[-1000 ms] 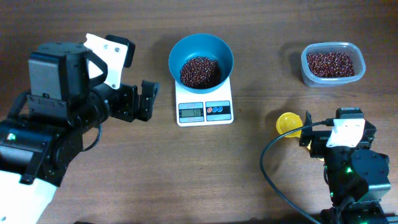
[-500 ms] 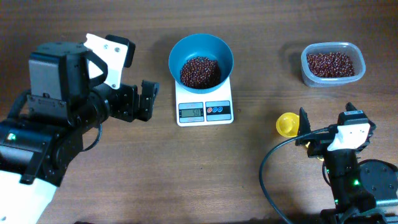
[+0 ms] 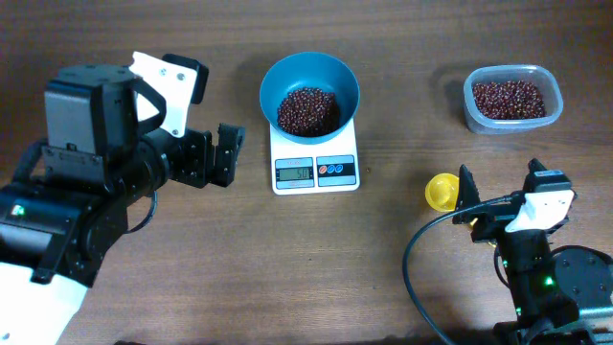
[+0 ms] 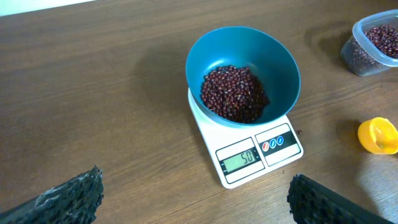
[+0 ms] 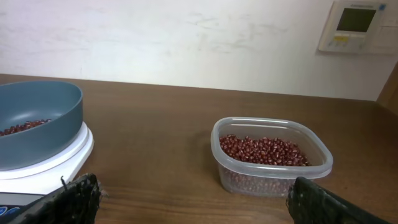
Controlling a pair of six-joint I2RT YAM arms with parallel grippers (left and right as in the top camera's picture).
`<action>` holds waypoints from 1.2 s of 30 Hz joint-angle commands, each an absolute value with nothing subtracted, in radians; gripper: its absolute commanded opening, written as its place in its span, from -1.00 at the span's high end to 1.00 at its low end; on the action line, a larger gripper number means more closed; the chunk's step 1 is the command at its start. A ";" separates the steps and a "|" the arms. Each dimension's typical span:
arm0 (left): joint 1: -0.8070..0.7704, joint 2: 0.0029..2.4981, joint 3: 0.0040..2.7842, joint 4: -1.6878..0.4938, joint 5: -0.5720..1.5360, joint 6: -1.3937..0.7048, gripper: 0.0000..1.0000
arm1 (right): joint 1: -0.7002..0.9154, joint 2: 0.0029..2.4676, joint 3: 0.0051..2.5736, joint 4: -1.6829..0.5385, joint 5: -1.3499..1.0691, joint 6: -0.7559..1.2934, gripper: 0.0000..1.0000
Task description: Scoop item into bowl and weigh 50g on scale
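Note:
The teal-blue bowl [image 3: 309, 91] sits on the white scale [image 3: 315, 163] and holds a heap of dark reddish-brown beans [image 3: 307, 110]. In the left wrist view the bowl [image 4: 243, 74], the beans [image 4: 234, 93] and the scale [image 4: 261, 149] show, and its display reads 50. My left gripper [image 3: 227, 153] is open and empty, left of the scale. My right gripper [image 3: 498, 187] is open and empty at the front right. The right wrist view shows the bowl [image 5: 37, 121] on the scale [image 5: 46, 165] at the left.
A clear plastic tub [image 3: 511, 98] with more beans stands at the back right; it also shows in the right wrist view [image 5: 270, 155]. A yellow scoop [image 3: 442, 191] lies on the table just left of my right gripper, also in the left wrist view [image 4: 379, 135].
My right arm has drawn back and risen from the yellow scoop, which stays on the table. The left arm, bowl and scale have not moved.

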State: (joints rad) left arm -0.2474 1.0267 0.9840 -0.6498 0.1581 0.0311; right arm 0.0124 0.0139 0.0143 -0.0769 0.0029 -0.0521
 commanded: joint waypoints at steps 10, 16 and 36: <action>-0.246 1.026 0.989 -0.649 0.168 0.046 -0.97 | 0.006 0.004 0.006 -0.078 -0.008 -0.044 -0.97; -0.246 1.026 0.983 -0.617 0.105 0.046 -0.97 | 0.006 0.004 0.006 -0.078 -0.008 -0.044 -0.97; -0.019 0.004 0.050 -0.164 -0.022 -0.037 -0.97 | 0.006 0.004 0.006 -0.078 -0.007 -0.044 -0.97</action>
